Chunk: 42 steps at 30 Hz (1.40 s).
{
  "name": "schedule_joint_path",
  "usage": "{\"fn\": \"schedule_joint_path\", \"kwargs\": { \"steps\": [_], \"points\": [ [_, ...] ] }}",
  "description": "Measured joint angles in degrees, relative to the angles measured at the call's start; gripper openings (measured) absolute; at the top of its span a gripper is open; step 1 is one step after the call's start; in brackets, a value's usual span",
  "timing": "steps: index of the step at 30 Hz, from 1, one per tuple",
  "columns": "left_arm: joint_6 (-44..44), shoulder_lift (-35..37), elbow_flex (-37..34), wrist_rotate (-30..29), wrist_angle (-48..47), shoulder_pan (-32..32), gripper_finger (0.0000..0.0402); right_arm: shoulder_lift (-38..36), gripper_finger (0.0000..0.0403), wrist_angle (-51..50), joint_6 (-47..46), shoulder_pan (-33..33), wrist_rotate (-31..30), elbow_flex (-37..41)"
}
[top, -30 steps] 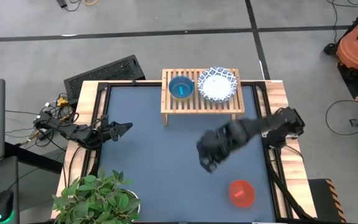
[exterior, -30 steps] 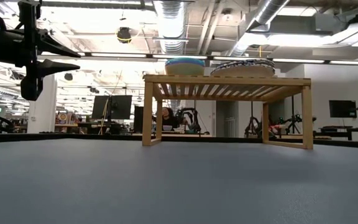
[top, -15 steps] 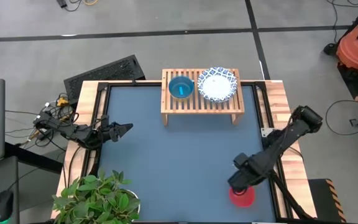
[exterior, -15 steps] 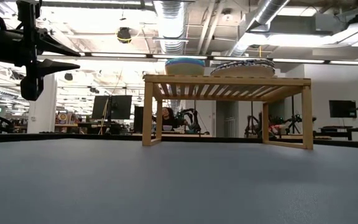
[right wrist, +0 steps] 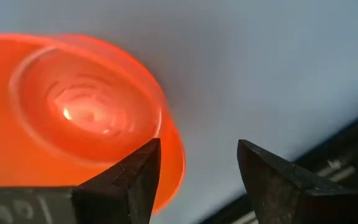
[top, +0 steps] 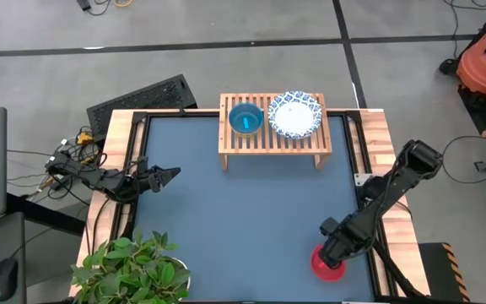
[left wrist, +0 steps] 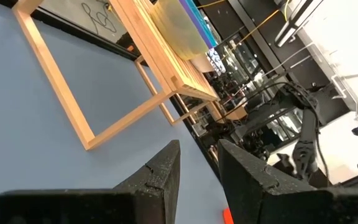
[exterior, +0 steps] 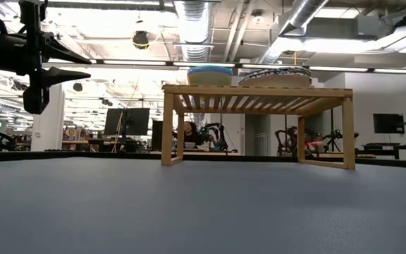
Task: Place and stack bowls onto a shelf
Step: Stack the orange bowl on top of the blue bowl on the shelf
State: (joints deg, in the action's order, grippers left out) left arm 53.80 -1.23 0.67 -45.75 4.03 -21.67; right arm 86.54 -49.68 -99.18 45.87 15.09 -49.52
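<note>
A red bowl (top: 328,263) sits upright on the blue table top near the near right corner. My right gripper (top: 331,252) stands open right above it. In the right wrist view one finger (right wrist: 135,180) is over the red bowl (right wrist: 79,118) and the other (right wrist: 272,180) is over the table outside the rim. On the light-wood shelf (top: 274,139) at the far edge rest a stack of small plain bowls with a teal one on top (top: 245,118) and a blue-and-white patterned bowl (top: 294,114). My left gripper (top: 172,174) hovers near the left edge, slightly open and holding nothing. My right gripper comes at the red bowl from above, its open fingers on either side of the bowl's rim (right wrist: 178,155) on the side nearest the table's right edge. Whether a finger touches the rim, I cannot tell. The bowl rests on the table.
A potted plant (top: 133,266) stands at the near left corner. A black ribbed mat (top: 142,97) lies beyond the far left corner. The table's raised black frame (top: 388,135) runs close beside the red bowl.
My right gripper has swung from the table's middle toward the near right corner and come down over the red bowl. The bowl has stayed where it was.
</note>
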Motion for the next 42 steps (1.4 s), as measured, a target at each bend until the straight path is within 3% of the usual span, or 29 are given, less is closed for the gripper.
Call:
{"fn": "schedule_joint_path", "kwargs": {
  "steps": [5, 11, 12, 16, 20, 26, 30, 37, 42],
  "points": [
    [0.0, 0.0, 0.0, -0.1, 0.0, 0.0, 0.0094, 0.0, 0.0194, 2.0, -1.2, -0.2, 0.0, 2.2],
    [-0.1, 0.0, 0.0, -0.6, 0.0, 0.0, 0.0094, -0.1, 0.0035, 1.9, -3.2, -0.3, 0.0, 2.1],
    [-0.1, 0.0, 0.0, -0.6, 0.0, 0.0, 0.0094, -0.2, 0.0022, 1.9, -3.2, -0.4, 0.0, 2.0],
    [-0.1, 0.0, 0.0, -0.6, 0.0, 0.0, 0.0094, 0.0, 0.0021, -0.3, -3.5, -2.3, 0.2, 0.4],
    [-0.1, 0.0, 0.0, -0.7, 0.0, 0.0, 0.0094, -0.3, 0.0021, -7.7, 2.6, -7.0, 0.0, -6.1],
    [-0.1, 0.0, 0.0, -0.8, 0.0, 0.0, 0.0094, -0.4, 0.0021, -24.4, 18.7, -19.1, -2.5, -22.8],
    [-0.1, 0.0, 0.0, -0.8, 0.0, 0.0, 0.0094, -0.4, 0.0021, -31.0, 27.3, -28.5, -8.5, -35.2],
    [-0.1, 0.0, 0.0, -0.8, 0.0, 0.0, 0.0094, 0.0, 0.0021, -32.4, 40.1, -44.9, -16.9, -51.8],
    [0.0, 0.0, 0.0, 0.0, 0.0, 0.0, 0.0094, 1.8, 0.0021, -28.4, 48.4, -54.5, -17.3, -59.2]
  ]
}}
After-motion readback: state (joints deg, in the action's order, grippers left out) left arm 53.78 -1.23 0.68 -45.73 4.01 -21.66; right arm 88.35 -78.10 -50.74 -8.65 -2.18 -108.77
